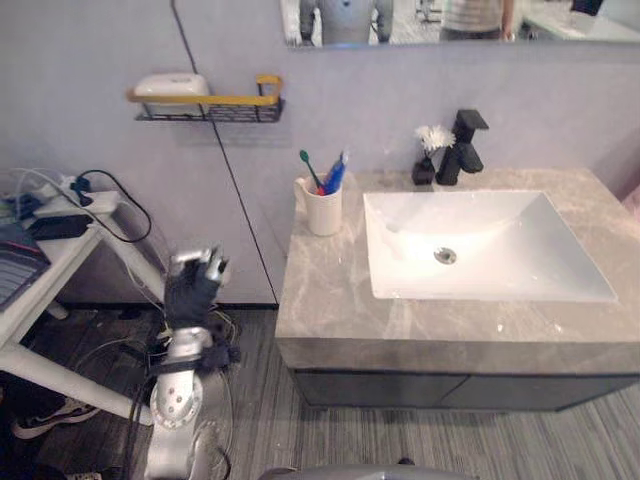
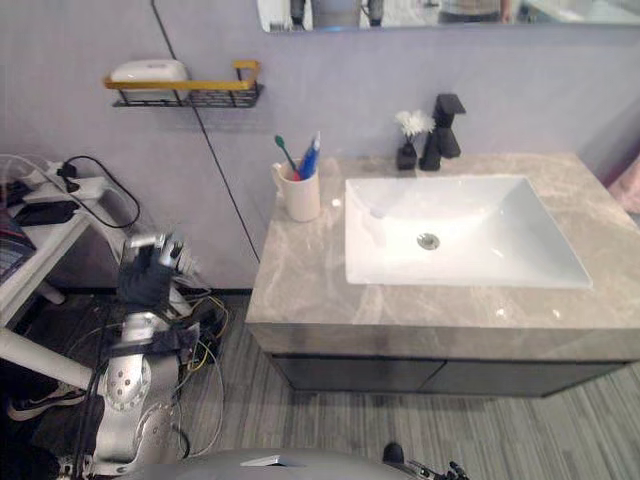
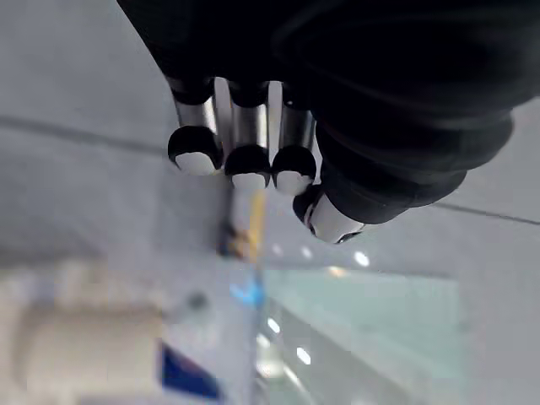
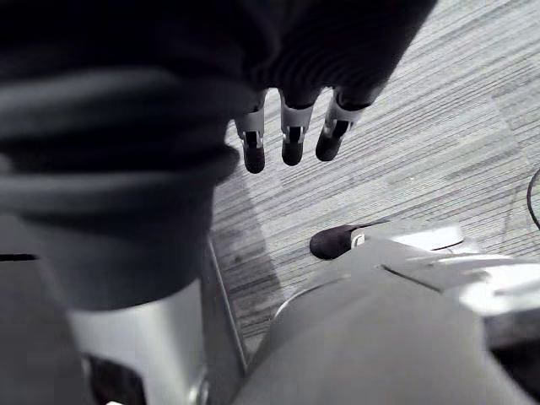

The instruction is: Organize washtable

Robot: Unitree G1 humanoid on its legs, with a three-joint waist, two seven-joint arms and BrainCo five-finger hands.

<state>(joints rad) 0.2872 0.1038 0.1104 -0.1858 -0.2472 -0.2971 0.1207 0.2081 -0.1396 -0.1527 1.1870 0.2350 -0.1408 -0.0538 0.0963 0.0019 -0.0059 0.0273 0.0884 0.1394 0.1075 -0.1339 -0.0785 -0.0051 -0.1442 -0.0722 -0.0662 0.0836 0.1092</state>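
Too small to identify: the pale object [image 1: 171, 88] on the wall shelf [image 1: 205, 104]. Hidden inside the cup [image 1: 323, 212] at the washtable's [image 1: 330, 300] back left corner: the toothbrushes' [image 1: 334, 177] lower ends. Blurred beyond telling, past the fingers [image 3: 247, 135] of the left hand [image 3: 354, 101]: pale, yellow and blue shapes [image 3: 251, 228]. Cut off by the top edge: the mirror [image 1: 420, 30] and the persons [image 1: 470, 15] reflected in it; by the left edge: the side table [image 1: 60, 262].

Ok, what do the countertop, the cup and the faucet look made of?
Countertop: grey stone, likely marble or imitation, veined, polished, with light glints. Cup: cream ceramic or plastic, smooth, matte; cannot tell which. Faucet: probably metal, matte black, angular.
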